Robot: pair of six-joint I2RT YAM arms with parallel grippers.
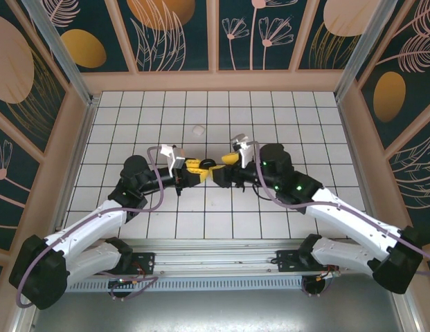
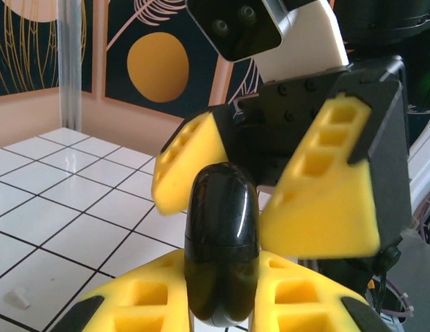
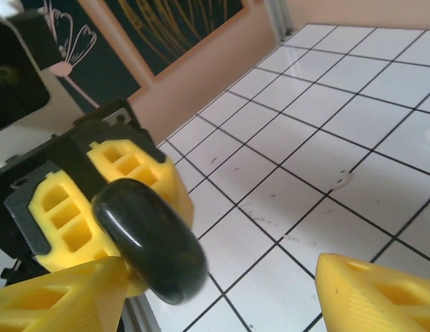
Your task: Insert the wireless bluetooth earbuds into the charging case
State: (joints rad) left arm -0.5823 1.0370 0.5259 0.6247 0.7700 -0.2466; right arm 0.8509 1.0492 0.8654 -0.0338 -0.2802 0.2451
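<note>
a: what's the biggest thing here?
b: the white tiled table (image 1: 305,117), walled in by dark panels painted with leaves and orange circles. two arms reach in from the near edge and meet around its middle.
a: start with the left arm (image 1: 97,228).
b: white links with a black wrist. its left gripper (image 1: 199,168) has yellow fingers clamped on the black charging case (image 2: 221,235). in the left wrist view the case stands on edge between those fingers, glossy, with a seam round it, clear of the tiles.
a: and the other side?
b: the right arm (image 1: 353,214) comes in from the opposite side. the right gripper (image 2: 260,183) faces the left one with its jaws apart, one yellow finger on each side of the case's far end. in the right wrist view the case sits close against one finger, and i cannot tell whether they touch. the other finger is well apart from it.
a: is the case open?
b: it looks closed.
a: anything loose on the table?
b: a white lump (image 1: 197,129) sits on the tiles beyond both grippers.
</note>
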